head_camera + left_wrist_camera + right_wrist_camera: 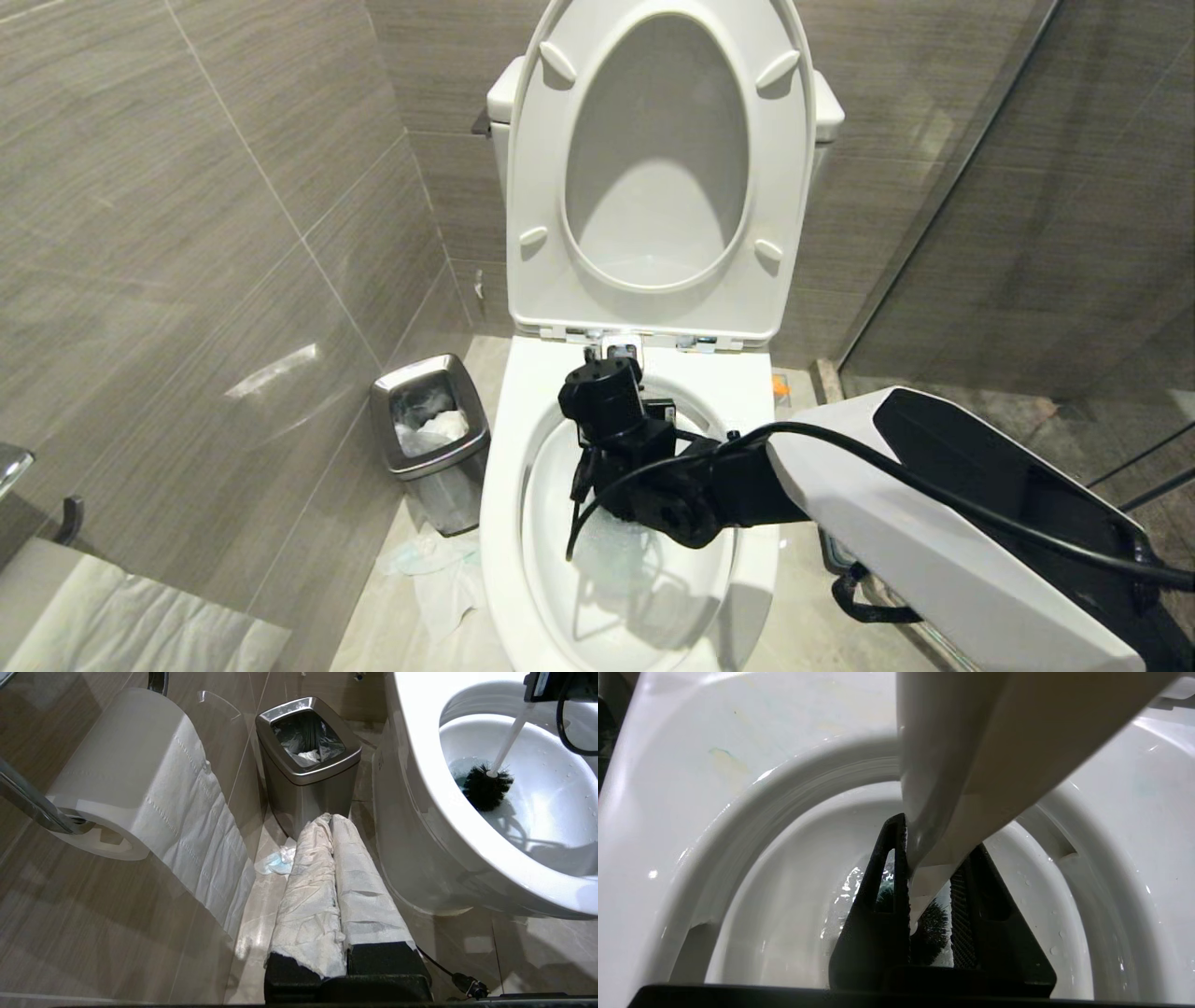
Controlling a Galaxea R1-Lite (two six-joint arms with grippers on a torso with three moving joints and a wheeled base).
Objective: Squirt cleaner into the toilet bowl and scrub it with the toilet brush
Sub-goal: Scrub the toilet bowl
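Note:
The white toilet bowl stands open, with wet walls and water at the bottom. My right gripper hangs over the basin, pointing down, and is shut on the toilet brush's white handle. In the left wrist view the handle slants down to the round black bristle head, which sits in the water. A teal tint of cleaner shows beside the bristles. My left gripper is parked low beside the toilet, its paper-wrapped fingers shut and empty.
Left of the toilet stands a steel waste bin with a liner. The seat and lid are raised against the tank. A toilet roll hangs on the left wall, crumpled tissue lies on the floor, and glass stands to the right.

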